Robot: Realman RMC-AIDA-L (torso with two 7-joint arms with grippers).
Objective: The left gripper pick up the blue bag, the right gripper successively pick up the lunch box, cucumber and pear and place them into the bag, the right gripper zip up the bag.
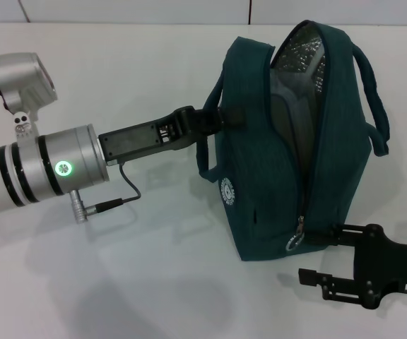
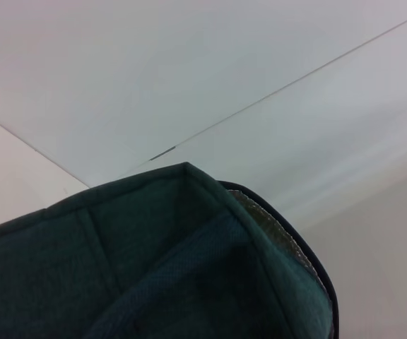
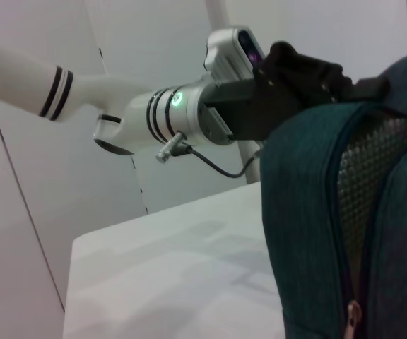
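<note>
Table [image 1: 119, 282]: white top; wide bare surface on the robot's left side of the bag and in front of it.
Blue bag [image 1: 274, 176]: stands upright right of centre in the head view, well in from the table's edges. The mouth gapes at the top, showing silver lining, and the zipper is undone down to the near end.
Left gripper [image 1: 221, 116]: clamped on the bag's left handle and upper rim.
Right gripper [image 1: 323, 258]: low at the bag's near right corner, one finger at the zipper end; its fingers are apart.
Ring pull [image 1: 293, 244]: hangs at the zipper's near end.
Left wrist view: bag fabric [image 2: 154, 261] and lining edge, with white surfaces beyond.
Right wrist view: the left gripper [image 3: 316, 78] on the bag's top edge [image 3: 316, 212].
</note>
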